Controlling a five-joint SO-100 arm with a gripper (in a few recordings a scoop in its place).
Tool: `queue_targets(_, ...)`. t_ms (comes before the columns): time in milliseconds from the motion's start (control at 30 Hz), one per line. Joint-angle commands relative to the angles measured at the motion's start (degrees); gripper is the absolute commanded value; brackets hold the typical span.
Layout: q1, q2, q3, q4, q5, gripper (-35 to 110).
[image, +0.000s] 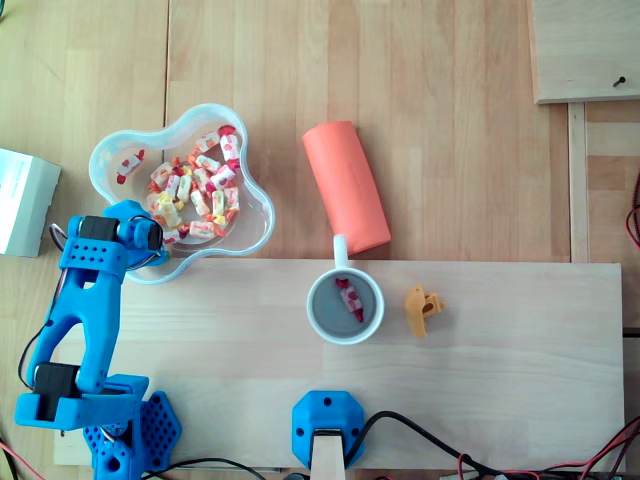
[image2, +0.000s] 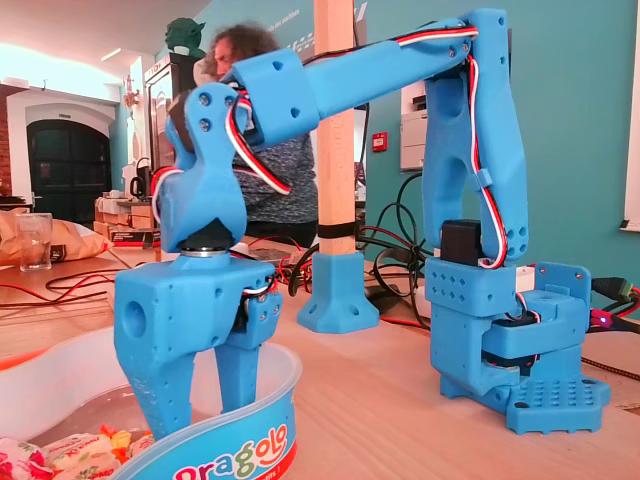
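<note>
Overhead view: we're seeing the gripper hanging over the lower-left rim of the candy bowl, at the top-left corner of the board. A mug w/ one candy is sitting at the board's top edge.
Fixed view: the gripper's fingers are standing apart, dipping inside the candy bowl, above the candies.

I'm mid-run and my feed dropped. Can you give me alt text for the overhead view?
A blue arm at the left reaches its gripper down over the edge of a clear wavy bowl of wrapped candies. Right of it, a white cup holds one candy, with an orange roll above it and a small yellow piece beside it.
</note>
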Motion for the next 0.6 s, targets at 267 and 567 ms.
queue_targets(267,4.92,-0.26,-2.37,-0.09,0.09,13)
queue_targets(567,4.57,-0.88,-2.55,-0.09,1.05,12)
